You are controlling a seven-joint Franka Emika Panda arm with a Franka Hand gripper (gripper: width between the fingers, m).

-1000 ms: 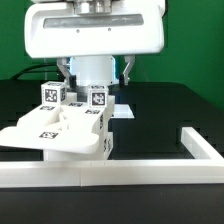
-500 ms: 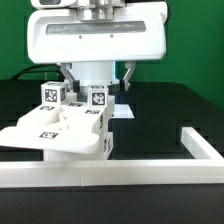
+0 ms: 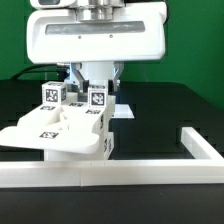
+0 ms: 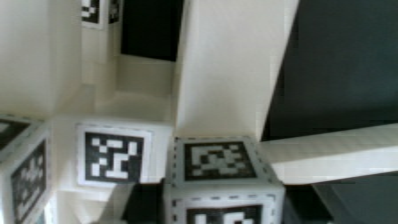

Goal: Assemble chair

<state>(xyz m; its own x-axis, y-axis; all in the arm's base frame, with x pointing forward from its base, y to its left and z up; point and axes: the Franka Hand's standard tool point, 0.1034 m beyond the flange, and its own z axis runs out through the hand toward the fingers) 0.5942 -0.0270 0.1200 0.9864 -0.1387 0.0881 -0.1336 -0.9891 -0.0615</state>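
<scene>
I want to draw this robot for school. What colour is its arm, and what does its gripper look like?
The arm's end is a wide, boxy white shell with rounded corners, topped by a grey metal ring. Below hangs the gripper: a white block flanked by dark, thin fingers. A black cable shows behind the arm, but no markings show.

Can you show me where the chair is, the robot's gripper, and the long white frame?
chair (image 3: pixel 55 130): exterior view, on its flat panel.
gripper (image 3: pixel 96 78): exterior view, midway between its fingertips.
long white frame (image 3: pixel 120 178): exterior view, on its front bar.
</scene>
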